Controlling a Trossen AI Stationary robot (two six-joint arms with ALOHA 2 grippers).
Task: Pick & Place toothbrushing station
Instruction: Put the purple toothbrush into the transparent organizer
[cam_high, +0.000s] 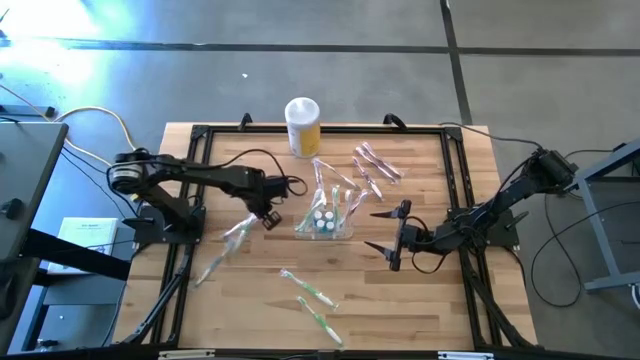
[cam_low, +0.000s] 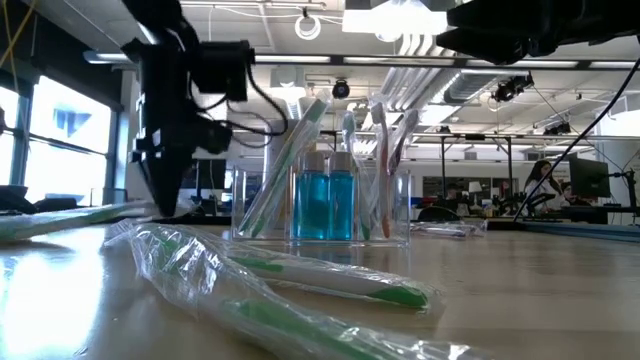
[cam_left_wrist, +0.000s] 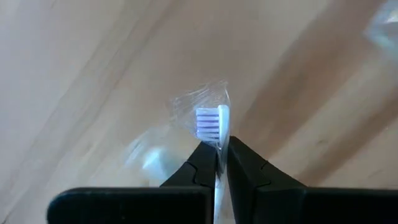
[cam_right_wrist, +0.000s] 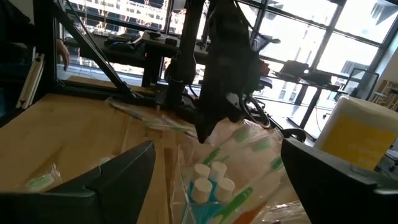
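Left gripper pinches a wrapped toothbrush; no legible writing.

Both arms are black with chunky round joints. Black cables loop beside the left gripper. The right gripper has two thin, pointy black fingers.

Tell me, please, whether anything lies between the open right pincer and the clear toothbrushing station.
Nothing visible does: the right pincer faces the toothbrushing station across bare wood. The left pincer, shut on a wrapped toothbrush, is on the station's far side.
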